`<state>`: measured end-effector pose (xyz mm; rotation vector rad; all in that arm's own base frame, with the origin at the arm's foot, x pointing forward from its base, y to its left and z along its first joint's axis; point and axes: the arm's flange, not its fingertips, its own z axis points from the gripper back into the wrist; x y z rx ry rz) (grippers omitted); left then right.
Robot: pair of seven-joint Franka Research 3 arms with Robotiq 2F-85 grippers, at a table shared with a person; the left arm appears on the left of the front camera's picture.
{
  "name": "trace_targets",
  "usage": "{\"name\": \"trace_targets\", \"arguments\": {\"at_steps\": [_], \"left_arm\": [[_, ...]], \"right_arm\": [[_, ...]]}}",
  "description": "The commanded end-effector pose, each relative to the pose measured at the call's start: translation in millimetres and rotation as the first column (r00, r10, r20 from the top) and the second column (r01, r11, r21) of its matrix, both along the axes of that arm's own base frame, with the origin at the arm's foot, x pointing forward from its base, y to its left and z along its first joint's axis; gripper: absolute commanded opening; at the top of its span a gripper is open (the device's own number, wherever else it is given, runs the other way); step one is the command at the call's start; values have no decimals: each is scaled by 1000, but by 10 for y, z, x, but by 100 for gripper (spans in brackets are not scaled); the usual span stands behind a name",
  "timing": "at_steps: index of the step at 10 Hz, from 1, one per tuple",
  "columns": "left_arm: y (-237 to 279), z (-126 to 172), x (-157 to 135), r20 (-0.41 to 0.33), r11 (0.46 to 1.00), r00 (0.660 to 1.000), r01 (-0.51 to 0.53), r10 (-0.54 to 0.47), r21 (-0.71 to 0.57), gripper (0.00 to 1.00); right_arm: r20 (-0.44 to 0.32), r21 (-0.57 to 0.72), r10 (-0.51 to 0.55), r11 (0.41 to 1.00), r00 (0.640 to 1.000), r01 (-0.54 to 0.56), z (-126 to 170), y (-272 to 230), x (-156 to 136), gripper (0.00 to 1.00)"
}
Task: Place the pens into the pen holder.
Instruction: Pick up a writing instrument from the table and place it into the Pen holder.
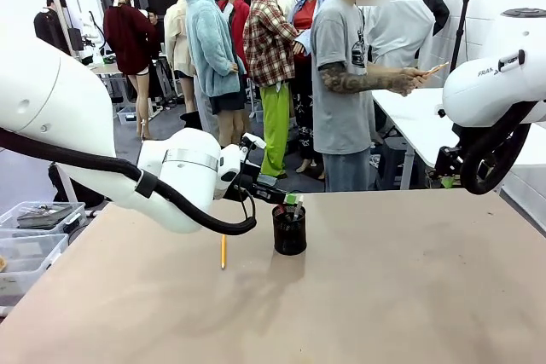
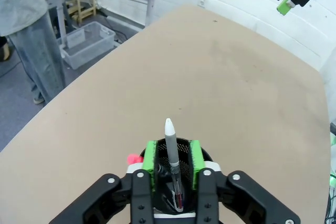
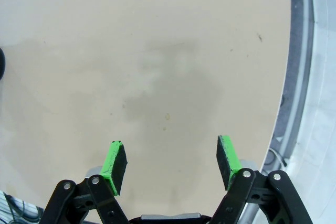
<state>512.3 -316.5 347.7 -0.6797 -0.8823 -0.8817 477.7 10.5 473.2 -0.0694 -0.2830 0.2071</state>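
- The left gripper (image 2: 173,149) hangs right over the pen holder (image 1: 289,230) at mid-frame. Its jaws are partly spread, with a gap on either side of the white pen (image 2: 169,140) standing in it.
- A red pen end (image 2: 134,158) pokes out beside the pad at picture left.
- The yellow pencil (image 1: 223,251) lies on the surface (image 1: 384,296), left of the holder.
- The right gripper (image 3: 170,153) is spread wide and empty above the surface.

The pen holder (image 1: 289,229) at centre frame is black mesh, the pencil (image 1: 223,251) yellow, the pen (image 2: 169,140) white, the table (image 1: 384,296) tan.
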Motion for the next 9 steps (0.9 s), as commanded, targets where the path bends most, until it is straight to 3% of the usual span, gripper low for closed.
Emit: {"name": "trace_targets", "arguments": {"at_steps": [1, 3, 4, 6, 7, 9], "left_arm": [[35, 32, -37, 42, 1000, 999, -14, 15, -28, 51], [141, 246, -134, 62, 995, 994, -96, 95, 13, 51], [250, 440, -239, 107, 991, 986, -131, 127, 37, 51], [476, 798, -412, 126, 967, 976, -199, 180, 158, 51], [642, 1027, -448, 133, 926, 958, -279, 253, 254, 51], [777, 1246, -462, 129, 870, 947, -323, 296, 373, 51]], "right_arm": [[-3, -27, -13, 1000, 1000, 13, -18, 16, -19, 86], [-3, -27, -13, 1000, 1000, 13, -18, 16, -19, 86], [-3, -27, -13, 1000, 1000, 13, -18, 16, -19, 86], [-3, -27, -13, 1000, 1000, 13, -18, 16, -19, 86], [-3, -27, -13, 1000, 1000, 13, -18, 16, -19, 86], [-3, -27, -13, 1000, 1000, 13, -18, 16, -19, 86]]}}
